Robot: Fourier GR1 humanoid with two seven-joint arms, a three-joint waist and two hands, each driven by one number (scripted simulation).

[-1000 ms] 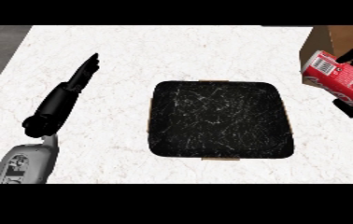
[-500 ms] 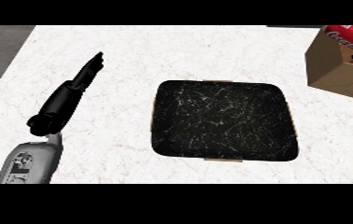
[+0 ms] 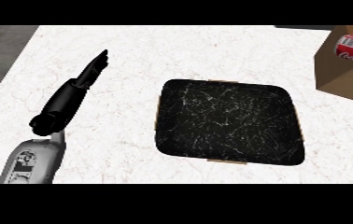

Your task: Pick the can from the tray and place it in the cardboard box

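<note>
The red can [image 3: 345, 48] shows at the right edge, sitting in the top of the brown cardboard box [image 3: 335, 70]. The black tray [image 3: 229, 121] lies in the middle of the counter with nothing on it. My left hand [image 3: 72, 93] rests at the left over the white counter, fingers straight and pointing away, well apart from the tray. No part of my right hand is visible.
The white marbled counter [image 3: 172, 55] runs around the tray on all sides. Its left edge meets a grey floor strip [image 3: 12, 45] at the upper left. The box is cut off by the view's right edge.
The can and right hand, seen at the right edge beside the box a second ago, moved up; now the can sits in the box and the hand has left the view. The view shifted slightly.
</note>
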